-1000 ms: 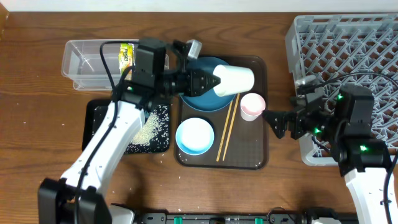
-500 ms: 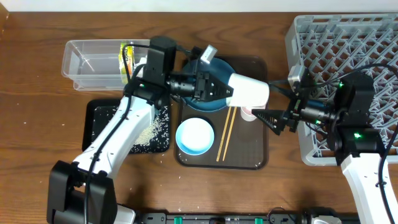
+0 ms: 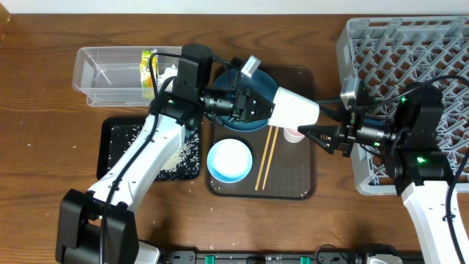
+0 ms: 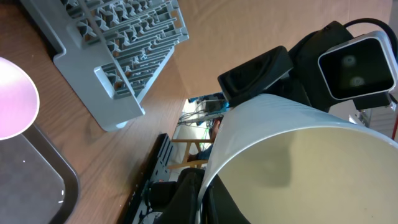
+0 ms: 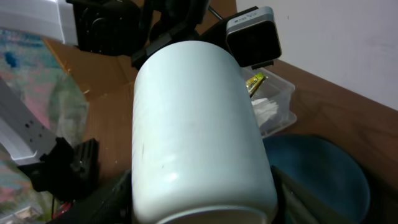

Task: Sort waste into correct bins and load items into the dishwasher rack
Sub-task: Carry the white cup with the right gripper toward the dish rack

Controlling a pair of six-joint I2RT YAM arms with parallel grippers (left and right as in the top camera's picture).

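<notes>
We judge the cup (image 3: 295,110) light, stiff and slick, best gripped across its base end. It hangs over the tray (image 3: 304,183) mid-bench, and the left gripper (image 3: 267,105) pinches its rim. The cup lies level, base toward the right edge and the rack (image 3: 410,44). The right gripper (image 3: 312,134) is spread wide around the base, holding nothing.

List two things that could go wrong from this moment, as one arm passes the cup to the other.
1. The left gripper holds the white cup sideways in the air, apparently by its rim. The right gripper has its jaws spread around the base. If the left gripper releases before the right one grips firmly, the cup may fall.
2. The pink cup and blue plate lie underneath, so a drop could knock or chip them.
</notes>
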